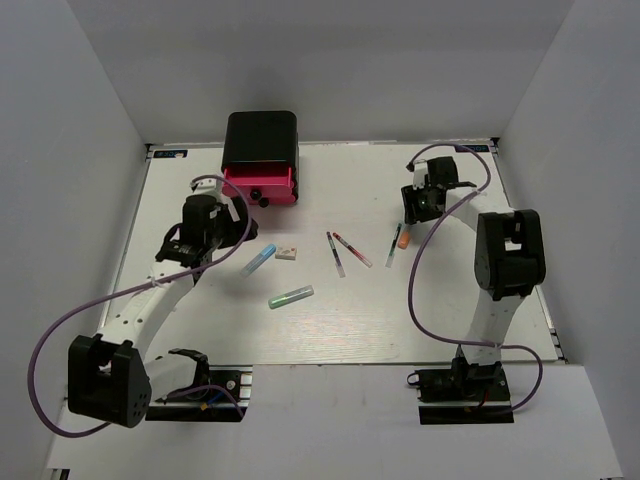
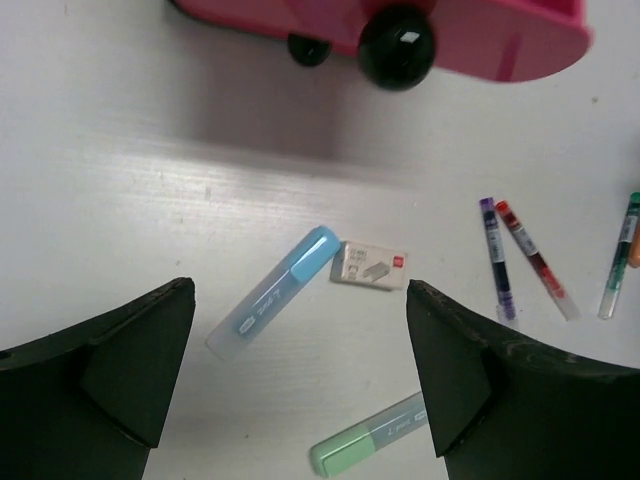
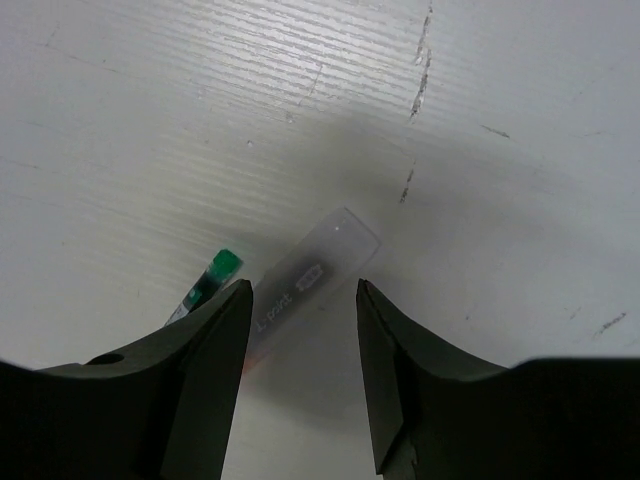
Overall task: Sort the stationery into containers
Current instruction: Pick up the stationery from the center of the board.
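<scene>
While the left gripper (image 2: 300, 330) hangs wide open and empty over the blue marker (image 2: 272, 290), the right gripper (image 3: 300, 300) poises parted, empty fingers astride the orange marker (image 3: 320, 255), apparently for a grasp.

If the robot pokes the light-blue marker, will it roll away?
Probably, if pushed sideways: the light-blue marker looks rounded and smooth, lying flat on the table. It seems stiff plastic, so it shouldn't bend. Its tip nearly touches the white eraser, which might get nudged.
</scene>
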Motion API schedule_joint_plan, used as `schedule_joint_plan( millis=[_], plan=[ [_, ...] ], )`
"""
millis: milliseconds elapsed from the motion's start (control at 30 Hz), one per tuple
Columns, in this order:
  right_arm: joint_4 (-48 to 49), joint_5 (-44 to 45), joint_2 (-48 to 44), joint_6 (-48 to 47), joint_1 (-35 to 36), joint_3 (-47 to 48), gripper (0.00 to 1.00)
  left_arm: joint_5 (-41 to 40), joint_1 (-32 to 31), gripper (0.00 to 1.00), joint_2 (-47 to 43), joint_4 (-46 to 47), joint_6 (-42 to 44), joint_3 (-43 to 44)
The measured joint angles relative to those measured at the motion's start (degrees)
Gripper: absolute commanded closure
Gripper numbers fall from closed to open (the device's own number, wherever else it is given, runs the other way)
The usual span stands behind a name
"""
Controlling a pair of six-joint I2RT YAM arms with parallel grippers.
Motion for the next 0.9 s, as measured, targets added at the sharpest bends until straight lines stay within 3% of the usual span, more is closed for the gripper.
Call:
schedule_joint_plan(
  millis=[300, 633, 900],
  plan=[
    [-2.2, 1.0, 2.8, 2.9, 1.2, 0.6, 0.59, -2.2, 0.0, 0.04, -0.5, -3.1, -2.1, -4.9],
    [-4.7, -1.9, 3.2, 1.7, 1.2, 1.8, 0.98, -2.1, 0.0, 0.04, 5.4, -2.9, -2.3, -6.2],
    [-10.6, -14.8, 3.3, -11.5, 2.8, 10.9, 1.0, -1.6, 0.0, 0.05, 6.7, -0.7, -1.8, -6.9]
  ],
)
